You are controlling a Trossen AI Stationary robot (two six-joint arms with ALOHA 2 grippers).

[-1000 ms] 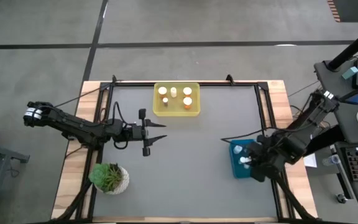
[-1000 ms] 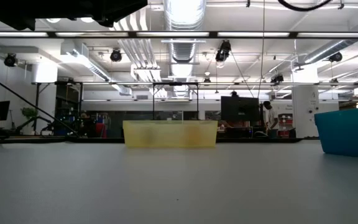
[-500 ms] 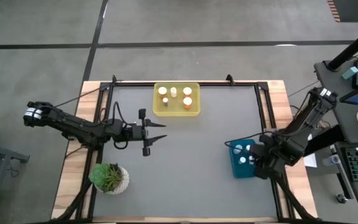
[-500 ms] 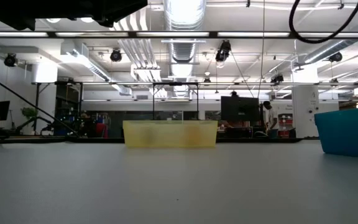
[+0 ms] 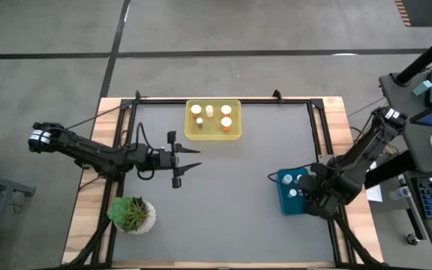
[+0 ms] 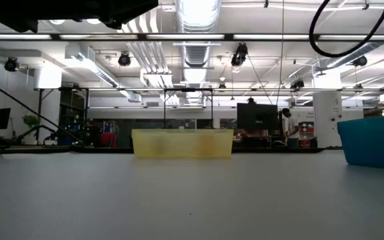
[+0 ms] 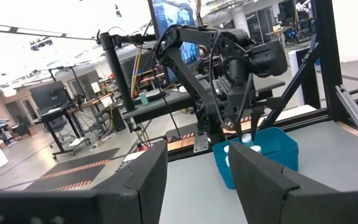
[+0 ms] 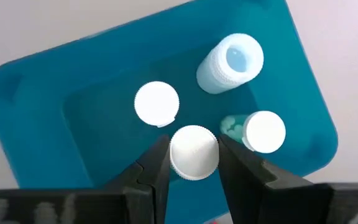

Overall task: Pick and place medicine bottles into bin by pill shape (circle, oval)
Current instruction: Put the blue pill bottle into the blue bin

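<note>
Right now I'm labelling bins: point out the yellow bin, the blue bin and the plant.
yellow bin (image 5: 213, 136), high view, near rim
blue bin (image 5: 284, 204), high view, left wall
potted plant (image 5: 130, 212), high view, leaves

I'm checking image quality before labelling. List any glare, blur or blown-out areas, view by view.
High view: even light, sharp, soft shadows only.
Low view: ceiling lights blown out; the yellow bin looks soft, the near table featureless.
Left wrist view: bright wash over the room's upper left; the left claw's fingers blurred.
Right wrist view: white bottle caps overexposed inside the blue bin.
</note>
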